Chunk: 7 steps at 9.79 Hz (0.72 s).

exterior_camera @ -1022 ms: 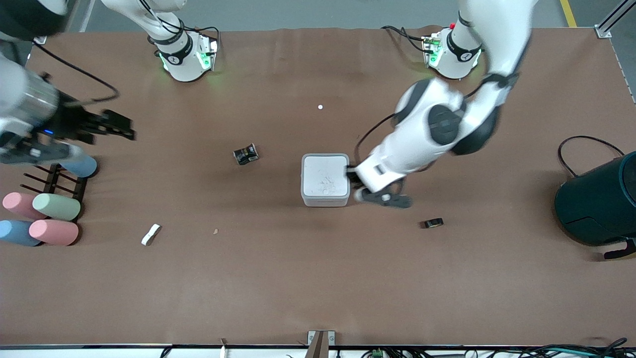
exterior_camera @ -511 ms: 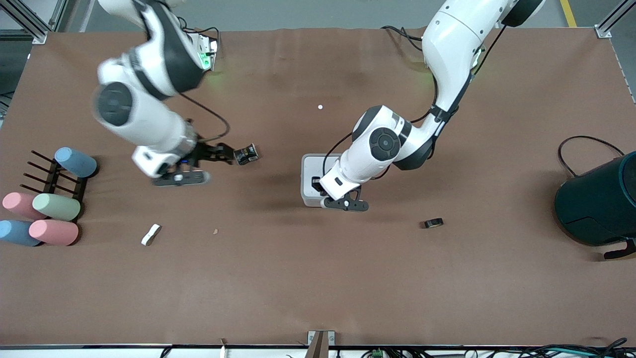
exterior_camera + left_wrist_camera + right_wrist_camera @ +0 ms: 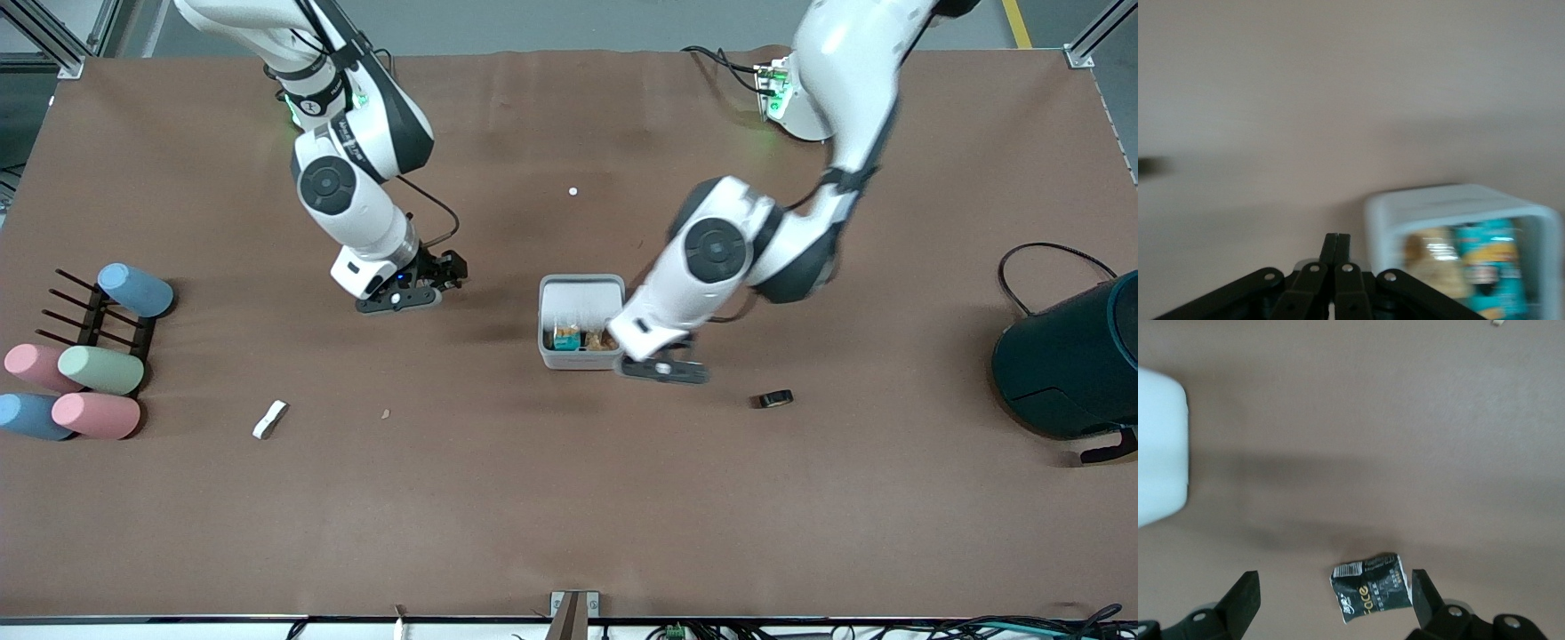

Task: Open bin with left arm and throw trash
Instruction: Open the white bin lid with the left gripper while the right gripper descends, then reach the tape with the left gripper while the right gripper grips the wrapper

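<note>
The bin (image 3: 581, 322) sits near the middle of the brown surface (image 3: 569, 516), its lid raised so that colourful packets show inside; the left wrist view shows the same open box (image 3: 1458, 213) with a teal and a yellow packet in it. The left gripper (image 3: 642, 348) is at the bin's edge toward the left arm's end of the surface, and in its wrist view (image 3: 1336, 241) the fingers are pressed together with no gap and nothing between them.

The right gripper (image 3: 437, 272) is well above the spot where the crumpled black wrapper lies, between the bin and the right arm's end of the surface. From the front the wrapper is hidden under it. The right wrist view shows this gripper (image 3: 1335, 590) spread wide, with the black wrapper (image 3: 1371, 595) lying on the surface between the fingers, nearer one of them, apparently untouched.

The short white piece (image 3: 270, 419) lies nearer the front edge, toward the right arm's end. The small black roll (image 3: 775, 399) lies near the bin, toward the left arm's end and slightly nearer the front edge.
</note>
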Tool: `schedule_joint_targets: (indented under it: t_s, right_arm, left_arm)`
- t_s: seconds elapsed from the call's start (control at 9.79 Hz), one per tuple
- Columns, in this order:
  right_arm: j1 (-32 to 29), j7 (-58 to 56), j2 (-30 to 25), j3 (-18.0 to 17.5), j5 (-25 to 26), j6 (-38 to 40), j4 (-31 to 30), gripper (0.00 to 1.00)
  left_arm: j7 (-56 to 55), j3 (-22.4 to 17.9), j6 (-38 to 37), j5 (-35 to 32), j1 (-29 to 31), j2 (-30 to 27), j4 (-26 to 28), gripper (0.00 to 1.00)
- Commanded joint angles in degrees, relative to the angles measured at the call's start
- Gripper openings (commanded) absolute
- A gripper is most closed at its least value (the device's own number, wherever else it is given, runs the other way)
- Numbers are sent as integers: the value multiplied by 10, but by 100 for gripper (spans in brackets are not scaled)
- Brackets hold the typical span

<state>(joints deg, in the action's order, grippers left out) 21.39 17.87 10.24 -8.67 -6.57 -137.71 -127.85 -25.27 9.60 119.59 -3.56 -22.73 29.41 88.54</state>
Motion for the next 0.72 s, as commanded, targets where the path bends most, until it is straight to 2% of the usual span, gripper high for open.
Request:
schedule_joint_targets:
  t_s: [0.0,0.1,0.2,0.41,0.51,0.61]
  right_arm:
    - [7,-1,-22,6,10,-9,-32,100]
    - [10,-1,-14,6,12,-8,-35,100]
    - [18,-2,-6,6,22,-8,-40,100]
    - [25,-2,18,6,33,-8,-41,100]
    - [27,-1,23,6,32,-8,-41,100]
    - [27,-1,31,6,33,-10,-41,100]
  left_arm:
    - [110,0,-39,-33,62,-19,22,11]
    - [145,-1,-33,-45,102,-5,28,48]
    - [194,2,-21,-75,144,10,30,99]
    - [239,2,53,-75,165,18,87,100]
    - [239,2,130,-74,166,22,135,100]
    - [237,2,185,-74,168,33,159,100]
